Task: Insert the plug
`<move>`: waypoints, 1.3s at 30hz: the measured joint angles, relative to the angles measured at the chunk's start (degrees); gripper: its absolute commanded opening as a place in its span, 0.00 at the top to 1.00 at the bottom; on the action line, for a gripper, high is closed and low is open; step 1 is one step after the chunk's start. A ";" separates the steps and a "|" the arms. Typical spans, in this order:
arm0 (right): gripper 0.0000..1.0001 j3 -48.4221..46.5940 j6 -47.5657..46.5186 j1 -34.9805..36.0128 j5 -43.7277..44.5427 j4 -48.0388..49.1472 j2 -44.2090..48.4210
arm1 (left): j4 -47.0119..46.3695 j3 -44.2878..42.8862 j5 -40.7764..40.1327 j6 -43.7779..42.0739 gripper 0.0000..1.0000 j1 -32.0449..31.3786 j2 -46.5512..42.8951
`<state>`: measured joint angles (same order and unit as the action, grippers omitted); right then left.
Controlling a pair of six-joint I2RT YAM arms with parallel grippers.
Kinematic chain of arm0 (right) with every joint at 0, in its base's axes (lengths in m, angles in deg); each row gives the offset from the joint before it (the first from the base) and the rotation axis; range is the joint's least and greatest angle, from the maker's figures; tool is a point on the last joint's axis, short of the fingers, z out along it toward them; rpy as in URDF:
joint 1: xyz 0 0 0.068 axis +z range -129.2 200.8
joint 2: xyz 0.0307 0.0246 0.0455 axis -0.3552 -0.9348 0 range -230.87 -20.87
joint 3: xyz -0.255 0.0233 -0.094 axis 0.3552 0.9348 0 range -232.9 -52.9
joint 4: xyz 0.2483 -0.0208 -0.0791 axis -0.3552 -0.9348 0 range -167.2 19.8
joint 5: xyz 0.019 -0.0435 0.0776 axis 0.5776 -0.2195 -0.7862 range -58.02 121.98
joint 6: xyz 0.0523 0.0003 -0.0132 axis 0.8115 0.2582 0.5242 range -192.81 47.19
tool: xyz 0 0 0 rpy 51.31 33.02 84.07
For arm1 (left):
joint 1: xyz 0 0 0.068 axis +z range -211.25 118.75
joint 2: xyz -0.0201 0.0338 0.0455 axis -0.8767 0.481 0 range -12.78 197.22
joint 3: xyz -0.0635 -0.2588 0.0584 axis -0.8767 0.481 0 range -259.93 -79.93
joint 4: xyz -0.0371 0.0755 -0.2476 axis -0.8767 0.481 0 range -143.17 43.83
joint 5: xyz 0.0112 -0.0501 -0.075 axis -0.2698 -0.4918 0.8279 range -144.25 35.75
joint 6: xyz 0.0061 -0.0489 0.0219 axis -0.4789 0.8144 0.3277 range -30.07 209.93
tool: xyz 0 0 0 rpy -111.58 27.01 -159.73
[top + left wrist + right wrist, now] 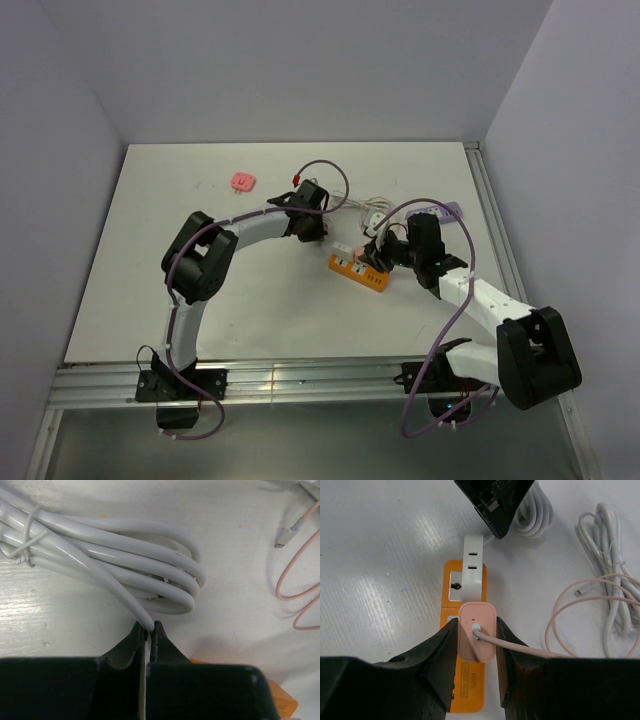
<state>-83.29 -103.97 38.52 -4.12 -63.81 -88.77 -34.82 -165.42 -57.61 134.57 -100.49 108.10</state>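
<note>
An orange power strip lies mid-table, also seen from above. A white plug sits in its far socket. A pink plug with a pink cable stands on the socket beside it, and my right gripper is shut on its two sides. From above, the right gripper is over the strip's right end. My left gripper is shut on a strand of the coiled white cable, just beyond the strip's far end.
A loose pink cable with a free connector loops right of the strip, beside a tied white cord bundle. A second pink plug lies far left. A purple object rests at the back right. The table edge rail runs along the right.
</note>
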 measured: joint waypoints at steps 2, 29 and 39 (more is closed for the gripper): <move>1.00 0.00 0.35 0.02 0.00 -0.02 0.09 | 0.00 0.00 0.02 0.00 1.00 0.00 0.02; 1.00 0.20 0.55 2.34 2.16 2.32 -2.51 | -0.11 0.00 -0.61 0.00 1.00 0.11 0.00; 1.00 3.52 1.75 2.71 6.71 3.74 3.58 | -0.02 0.00 -0.35 0.02 1.00 -0.15 0.02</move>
<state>-79.77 -102.22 41.23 2.59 -60.07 -85.18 -34.85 -165.42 -57.96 134.59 -100.65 108.12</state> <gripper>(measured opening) 0.392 0.042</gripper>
